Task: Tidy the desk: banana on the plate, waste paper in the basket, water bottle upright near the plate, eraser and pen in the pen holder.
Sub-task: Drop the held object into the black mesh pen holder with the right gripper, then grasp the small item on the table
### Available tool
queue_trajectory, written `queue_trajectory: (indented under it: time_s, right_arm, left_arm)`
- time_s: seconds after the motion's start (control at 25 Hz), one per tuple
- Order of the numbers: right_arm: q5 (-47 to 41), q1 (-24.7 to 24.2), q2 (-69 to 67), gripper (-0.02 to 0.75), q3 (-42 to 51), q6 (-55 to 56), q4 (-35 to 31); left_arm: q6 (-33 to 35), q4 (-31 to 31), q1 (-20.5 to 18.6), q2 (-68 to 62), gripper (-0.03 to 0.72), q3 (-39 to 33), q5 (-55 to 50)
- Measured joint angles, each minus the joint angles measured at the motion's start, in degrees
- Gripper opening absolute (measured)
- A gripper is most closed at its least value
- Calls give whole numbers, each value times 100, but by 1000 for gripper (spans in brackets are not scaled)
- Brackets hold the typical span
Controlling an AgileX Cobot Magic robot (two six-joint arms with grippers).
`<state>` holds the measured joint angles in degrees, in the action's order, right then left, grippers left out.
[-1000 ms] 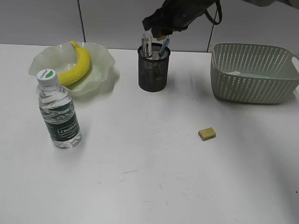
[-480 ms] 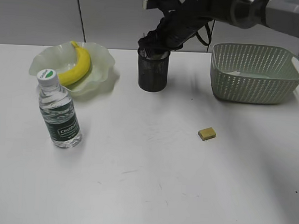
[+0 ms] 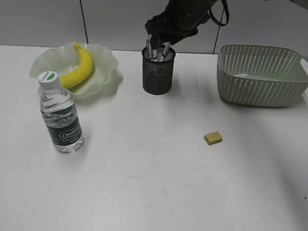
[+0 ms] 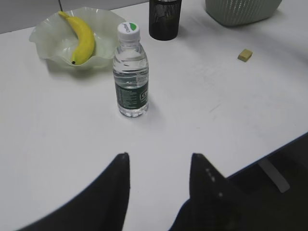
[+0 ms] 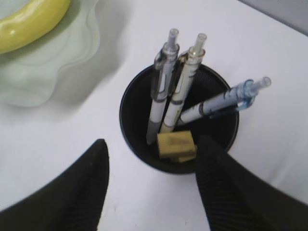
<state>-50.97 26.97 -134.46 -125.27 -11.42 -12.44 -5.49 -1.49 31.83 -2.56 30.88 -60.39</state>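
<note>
Your right arm reaches in from the upper right of the exterior view and ends directly above the pen holder, with the right gripper pointing down over its mouth; its fingers stand wide apart on either side of the cup and grip nothing. Inside the holder you can see three pens leaning against the wall and a tan eraser among them, between the open jaws. A second eraser lies on the desk, well apart from the holder and in front of the basket. Your left gripper hovers high over the near part of the desk, jaws parted and empty, aimed toward the water bottle, which stands upright near the plate. The banana lies in the plate.
</note>
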Motion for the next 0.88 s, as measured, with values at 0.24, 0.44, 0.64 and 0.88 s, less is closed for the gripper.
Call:
queue_trajectory:
  time_s: [0.24, 0.44, 0.64, 0.88]
  right_arm:
    - [-1237, 0, 669, 456, -30, 389, 398]
    - [-1821, 0, 1243, 456, -30, 820, 912]
    - [-1826, 0, 2209, 456, 314, 948, 978]
    - [-1828, 0, 3698, 456, 1548, 983, 1175]
  left_arm:
    - [0, -5, 0, 0, 309, 0, 0]
    - [0, -5, 0, 0, 309, 0, 0]
    - [0, -10, 0, 0, 309, 0, 0]
    - [0, -10, 0, 0, 309, 0, 0]
